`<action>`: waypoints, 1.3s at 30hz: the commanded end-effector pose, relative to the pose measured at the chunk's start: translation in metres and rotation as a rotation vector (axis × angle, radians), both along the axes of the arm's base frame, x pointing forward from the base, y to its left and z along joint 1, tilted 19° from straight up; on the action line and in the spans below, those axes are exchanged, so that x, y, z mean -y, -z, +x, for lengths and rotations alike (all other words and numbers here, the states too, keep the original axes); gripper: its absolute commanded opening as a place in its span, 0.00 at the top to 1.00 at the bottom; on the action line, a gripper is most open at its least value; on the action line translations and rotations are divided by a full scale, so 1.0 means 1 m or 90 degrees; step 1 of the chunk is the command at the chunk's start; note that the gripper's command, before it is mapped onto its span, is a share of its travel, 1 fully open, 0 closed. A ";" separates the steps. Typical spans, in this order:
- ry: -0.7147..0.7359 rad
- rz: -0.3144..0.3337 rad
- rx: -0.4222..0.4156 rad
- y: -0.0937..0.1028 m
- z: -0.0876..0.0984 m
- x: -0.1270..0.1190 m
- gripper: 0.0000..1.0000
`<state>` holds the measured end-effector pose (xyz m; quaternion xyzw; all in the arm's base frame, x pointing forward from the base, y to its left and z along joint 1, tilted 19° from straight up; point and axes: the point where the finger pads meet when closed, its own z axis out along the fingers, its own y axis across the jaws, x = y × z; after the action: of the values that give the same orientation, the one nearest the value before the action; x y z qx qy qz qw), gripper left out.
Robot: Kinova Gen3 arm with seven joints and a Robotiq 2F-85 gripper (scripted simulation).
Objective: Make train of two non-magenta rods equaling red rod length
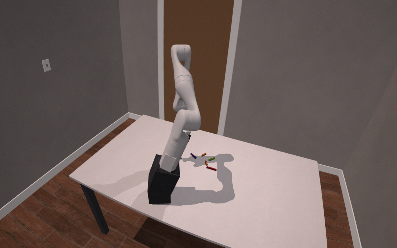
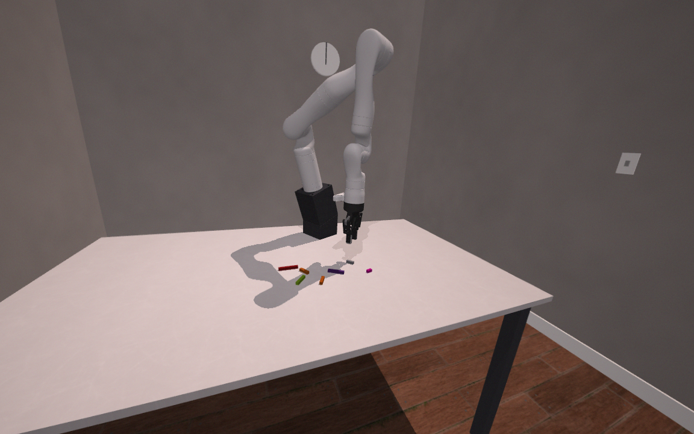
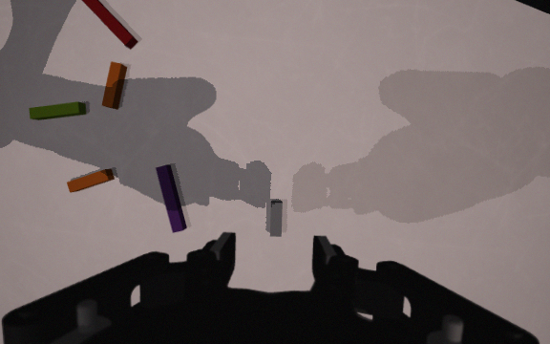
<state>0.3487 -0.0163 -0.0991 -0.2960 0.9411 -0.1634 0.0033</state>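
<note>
Handling of the grey rod is judged simple: short, light and rigid, with smooth sides that may slip under an off-centre grip. The rod lies flat on the surface, apart from the purple rod. The end effector is about half open above the surface and holds nothing. Exact height above the rod is uncertain from these angles.

Grey plus one orange rod matches the red rod; no such train is formed. For any regrip, the pads should meet the long sides at mid-length, leaving both end faces free for butting. Excess side force would likely skew so light a rod.
</note>
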 end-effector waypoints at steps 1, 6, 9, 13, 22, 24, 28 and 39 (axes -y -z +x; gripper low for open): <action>0.000 0.000 0.001 0.000 0.000 0.000 0.00; 0.000 0.000 0.001 0.000 0.000 0.000 0.00; 0.000 0.000 0.001 0.000 0.000 0.000 0.00; -0.001 0.000 0.001 0.000 0.001 0.000 0.00; -0.019 -0.003 -0.002 -0.001 0.002 0.003 0.00; -0.023 -0.004 -0.003 -0.001 0.003 0.003 0.00; -0.046 -0.008 -0.007 -0.001 0.005 0.007 0.00; -0.148 -0.029 -0.026 -0.002 0.014 0.023 0.00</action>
<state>0.3630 -0.0364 -0.0966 -0.4047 0.8973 -0.1764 -0.0023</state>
